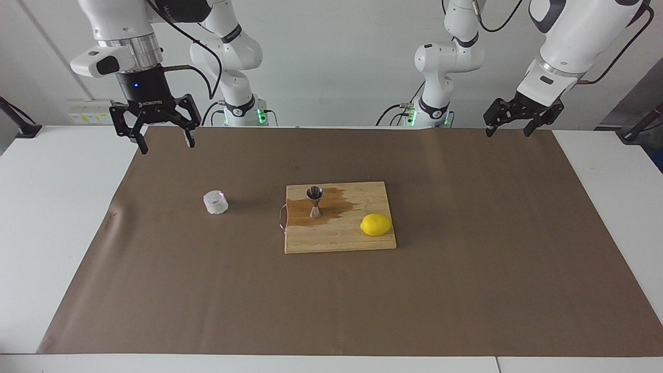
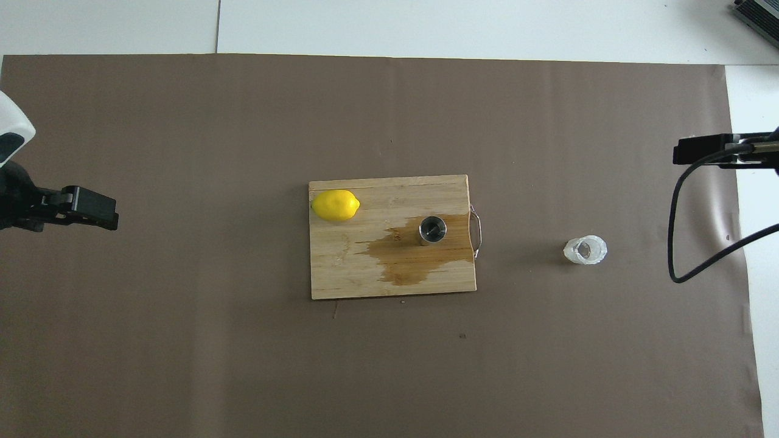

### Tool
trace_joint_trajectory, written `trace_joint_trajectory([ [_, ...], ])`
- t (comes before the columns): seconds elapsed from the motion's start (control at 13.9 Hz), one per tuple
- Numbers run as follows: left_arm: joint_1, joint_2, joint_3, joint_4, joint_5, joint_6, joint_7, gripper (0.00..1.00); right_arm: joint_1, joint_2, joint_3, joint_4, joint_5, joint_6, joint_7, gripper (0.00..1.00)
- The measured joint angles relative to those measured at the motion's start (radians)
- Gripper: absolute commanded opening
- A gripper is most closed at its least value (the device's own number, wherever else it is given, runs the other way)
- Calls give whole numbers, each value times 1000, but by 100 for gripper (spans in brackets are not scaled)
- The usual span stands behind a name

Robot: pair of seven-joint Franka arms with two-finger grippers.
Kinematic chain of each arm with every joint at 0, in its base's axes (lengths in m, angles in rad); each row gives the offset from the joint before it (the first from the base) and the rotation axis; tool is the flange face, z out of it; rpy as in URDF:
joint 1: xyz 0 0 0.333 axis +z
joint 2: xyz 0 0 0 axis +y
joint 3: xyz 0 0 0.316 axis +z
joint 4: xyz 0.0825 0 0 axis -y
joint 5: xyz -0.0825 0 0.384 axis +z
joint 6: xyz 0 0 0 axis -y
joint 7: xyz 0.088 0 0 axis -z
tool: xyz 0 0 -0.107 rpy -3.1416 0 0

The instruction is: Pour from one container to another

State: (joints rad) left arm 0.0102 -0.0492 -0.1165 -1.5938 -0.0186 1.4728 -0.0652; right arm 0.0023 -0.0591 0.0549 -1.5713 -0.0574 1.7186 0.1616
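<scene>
Progress: pouring looks done, judging by the brown wet stain (image 1: 331,204) spread over the cutting board (image 1: 339,241) around the jigger, and by the glass cup standing alone on the paper; some liquid clearly missed its mark. Whether anything is left to do beyond parking the arms cannot be told.
Glass cup (image 1: 215,202): small, squat, clear with a whitish crystal-like texture; upright on the brown paper (image 1: 466,290) that covers the bench, toward the right arm's end, well apart from the board. Seen from overhead (image 2: 585,250) it looks empty or nearly so.
Jigger (image 1: 314,201): shiny steel, hourglass-shaped, upright on the board inside the stain, at the board's end toward the right arm. Its fill cannot be read.
Lemon (image 1: 376,225): on the same board, at the end toward the left arm, apart from the jigger.
Right gripper (image 1: 164,144): raised over the paper's edge at the right arm's end of the bench, fingers spread wide, holding nothing.
Left gripper (image 1: 507,131): waiting, raised over the left arm's end of the bench, fingers spread, holding nothing.
</scene>
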Motion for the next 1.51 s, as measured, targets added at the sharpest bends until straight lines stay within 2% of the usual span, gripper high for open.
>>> trace_joint_trajectory([
  [0.36, 0, 0, 0, 0, 0, 0, 0, 100, 3, 0, 1, -14, 0, -102, 66, 100],
  [0.79, 0, 0, 0, 0, 0, 0, 0, 100, -30, -2, -6, -38, 65, -103, 28, 100],
  [1.51, 0, 0, 0, 0, 0, 0, 0, 100, -31, -2, -4, -53, 70, -103, -2, 100],
])
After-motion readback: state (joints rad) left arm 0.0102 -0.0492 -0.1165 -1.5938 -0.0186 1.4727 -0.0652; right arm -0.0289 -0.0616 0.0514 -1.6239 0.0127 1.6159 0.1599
